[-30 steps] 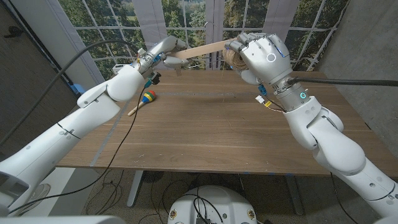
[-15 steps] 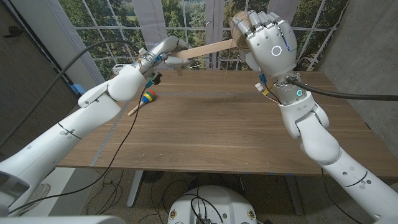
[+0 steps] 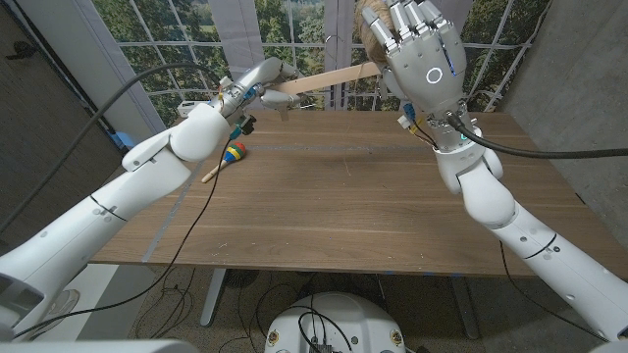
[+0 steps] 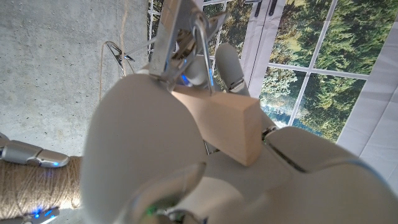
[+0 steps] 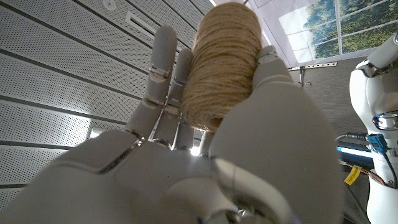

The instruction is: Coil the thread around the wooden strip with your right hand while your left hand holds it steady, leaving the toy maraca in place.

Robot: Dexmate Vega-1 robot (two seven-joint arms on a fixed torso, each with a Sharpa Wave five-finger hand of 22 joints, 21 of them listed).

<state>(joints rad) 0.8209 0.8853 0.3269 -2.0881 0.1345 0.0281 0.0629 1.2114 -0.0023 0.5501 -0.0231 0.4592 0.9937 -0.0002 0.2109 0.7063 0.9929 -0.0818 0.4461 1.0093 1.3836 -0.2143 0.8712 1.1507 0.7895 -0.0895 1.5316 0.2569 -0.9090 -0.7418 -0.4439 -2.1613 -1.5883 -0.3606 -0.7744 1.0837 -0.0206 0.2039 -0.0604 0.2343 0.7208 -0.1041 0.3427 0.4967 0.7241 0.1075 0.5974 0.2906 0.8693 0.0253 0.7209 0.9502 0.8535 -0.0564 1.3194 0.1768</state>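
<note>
My left hand (image 3: 257, 80) grips one end of the wooden strip (image 3: 324, 78) and holds it in the air over the table's far edge; the strip's cut end (image 4: 233, 127) sits between that hand's fingers. My right hand (image 3: 417, 54) is raised high at the strip's other end and holds a spool of tan thread (image 5: 224, 62), whose edge peeks out behind the fingers (image 3: 371, 34). A thin strand (image 4: 102, 68) runs past the strip. The toy maraca (image 3: 230, 155), with coloured bands and a wooden handle, lies on the table below my left forearm.
The wooden table (image 3: 324, 206) stretches under both arms. A black cable (image 3: 201, 211) trails across its left side. A window with a grid of panes (image 3: 314, 25) stands behind. A grey wall (image 3: 579, 88) is on the right.
My right hand has lifted with the spool from beside the strip's end to above it, turning upright. My left hand and the strip have stayed in place.
</note>
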